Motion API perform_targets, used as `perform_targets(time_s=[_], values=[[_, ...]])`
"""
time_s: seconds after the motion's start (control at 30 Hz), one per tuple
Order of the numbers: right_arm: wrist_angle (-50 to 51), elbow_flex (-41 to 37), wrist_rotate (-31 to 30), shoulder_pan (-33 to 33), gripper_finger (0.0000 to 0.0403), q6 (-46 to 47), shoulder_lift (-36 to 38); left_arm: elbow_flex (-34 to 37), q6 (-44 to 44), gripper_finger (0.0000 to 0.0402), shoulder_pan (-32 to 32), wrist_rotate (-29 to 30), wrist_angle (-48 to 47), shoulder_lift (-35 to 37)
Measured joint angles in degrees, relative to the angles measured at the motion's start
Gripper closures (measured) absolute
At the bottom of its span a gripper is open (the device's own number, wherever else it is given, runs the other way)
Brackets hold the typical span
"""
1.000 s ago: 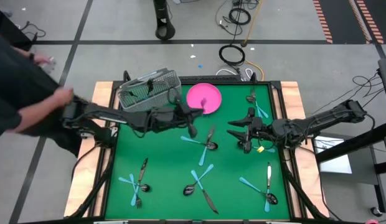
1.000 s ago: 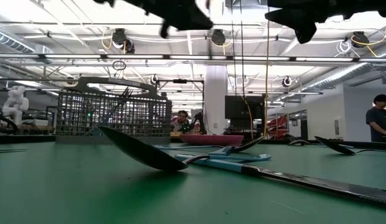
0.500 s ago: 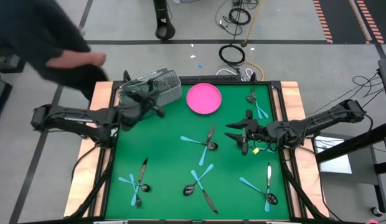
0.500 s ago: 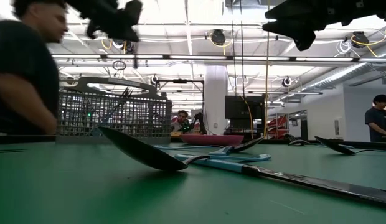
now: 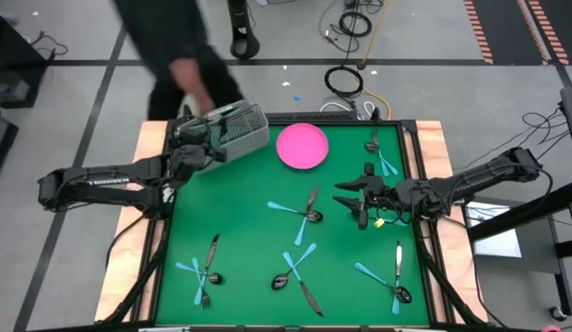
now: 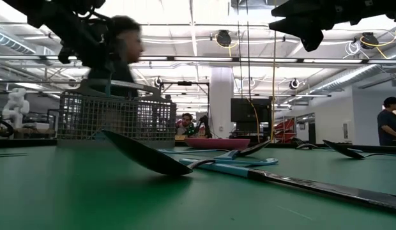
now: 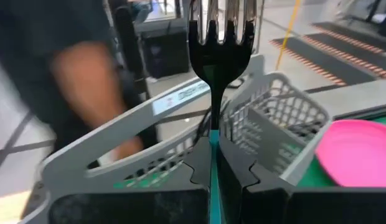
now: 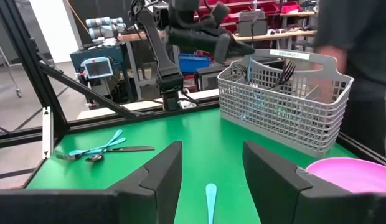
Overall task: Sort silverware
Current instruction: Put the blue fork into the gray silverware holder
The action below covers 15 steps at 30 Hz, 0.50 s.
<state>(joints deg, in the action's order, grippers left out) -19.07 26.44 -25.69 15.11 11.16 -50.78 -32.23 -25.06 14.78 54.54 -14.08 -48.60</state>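
Swung back from mid-surface over the last second, the left hand (image 5: pixel 196 148) is now seen at the grey basket (image 5: pixel 223 132) in the far left corner, pressed together on a fork (image 7: pixel 219 37) whose tines are pointed upward and whose blue handle is pinched between the fingers; it is held above the basket's compartments, presumably so it can be dropped in handle-first. Nothing has been shifted on the right: the right hand (image 5: pixel 357 208) is held spread and empty above the green surface (image 5: pixel 249 249), just past a blue-handled piece (image 8: pixel 210 198), probably kept waiting until the left arm is clear. The rest of the silverware is left scattered in crossed pairs and threes, nearest a dark spoon (image 6: pixel 144 153) lying by the low camera, with more pairs farther out toward the pink plate (image 5: pixel 302 146). Beyond the surface, a person (image 5: pixel 180 51) has walked from the left edge to just behind the basket, an open workshop with cables on the floor lying behind.
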Motion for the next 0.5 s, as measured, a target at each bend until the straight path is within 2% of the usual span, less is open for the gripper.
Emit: perform_targets(time_s=[0.13,0.33,0.5], values=[[0.01,0.00,-0.01,-0.04,0.0243,-0.21,0.00,0.00,-0.74,0.0394,1.43,-0.24,-1.23,0.00],[0.05,0.00,-0.02,-0.04,0.0243,-0.85,0.00,0.00,-8.67,0.0394,3.73,-3.72,-7.20,-0.02],[0.09,0.00,0.00,-0.04,0.0243,-1.12,0.00,0.00,-10.14,0.0394,5.32,-4.51,-11.30,-0.02]])
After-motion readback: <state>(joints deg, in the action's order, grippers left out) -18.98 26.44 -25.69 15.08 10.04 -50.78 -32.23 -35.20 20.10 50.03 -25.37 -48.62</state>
